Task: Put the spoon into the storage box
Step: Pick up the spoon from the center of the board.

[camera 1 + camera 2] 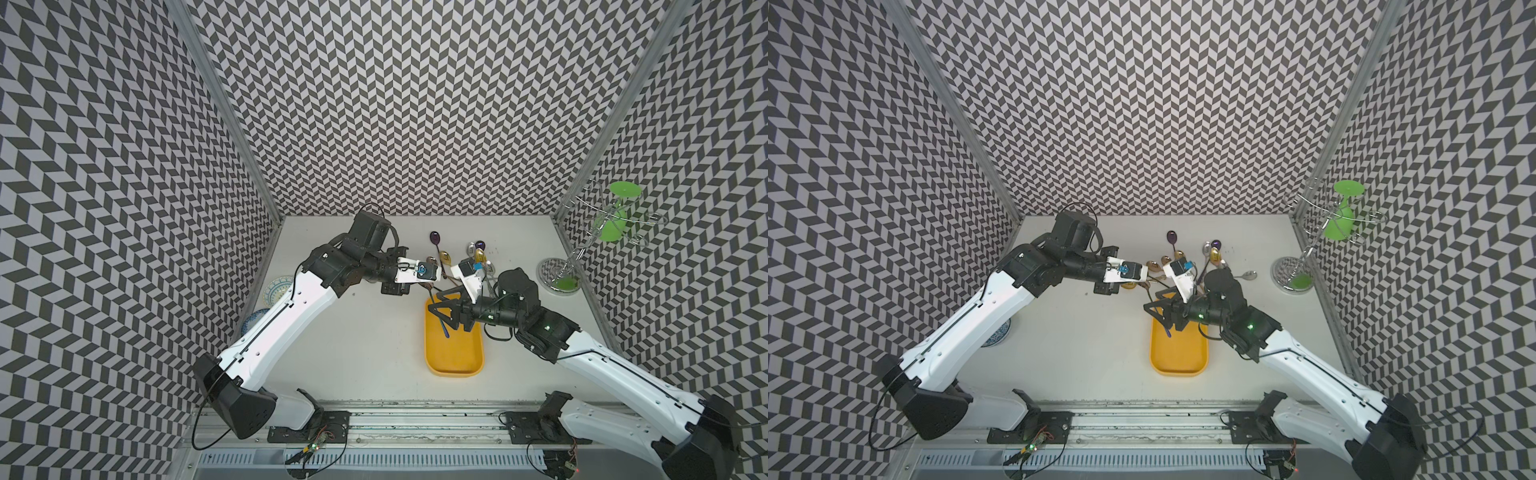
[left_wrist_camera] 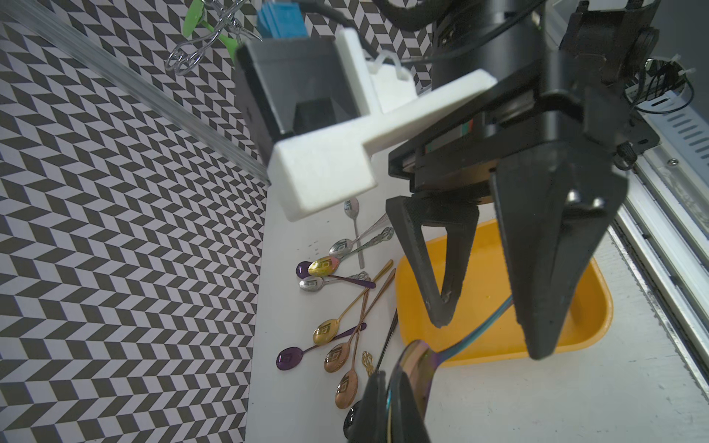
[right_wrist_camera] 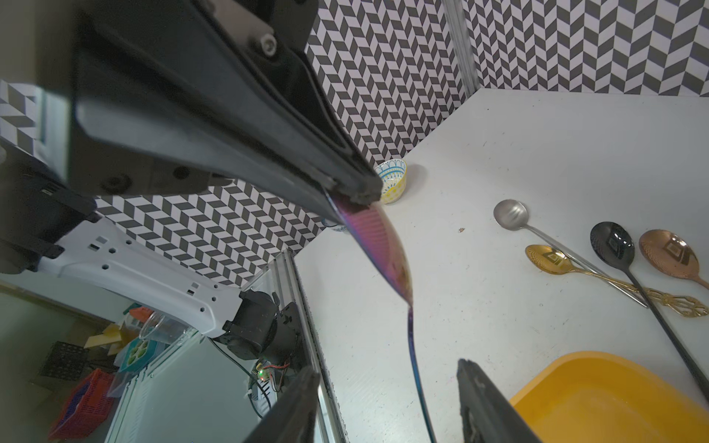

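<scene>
Your left gripper [image 3: 356,191] is clamped on the bowl of the spoon [image 3: 389,249]; the handle slants down from it, over the box [image 1: 455,361]; your right gripper [image 2: 489,333] has its jaws apart, one finger on each side of the handle, gaps showing on both; the box lies just under that gripper; you cannot tell whether the handle's tip touches it; other spoons [image 2: 326,331] lie beyond both grippers, outside the box.

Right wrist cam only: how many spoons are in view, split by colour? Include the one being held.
Silver spoon: 1
Gold spoon: 1
Black spoon: 1
Copper spoon: 1
Iridescent spoon, bowl pinched in the left gripper: 1
Total: 5
</scene>
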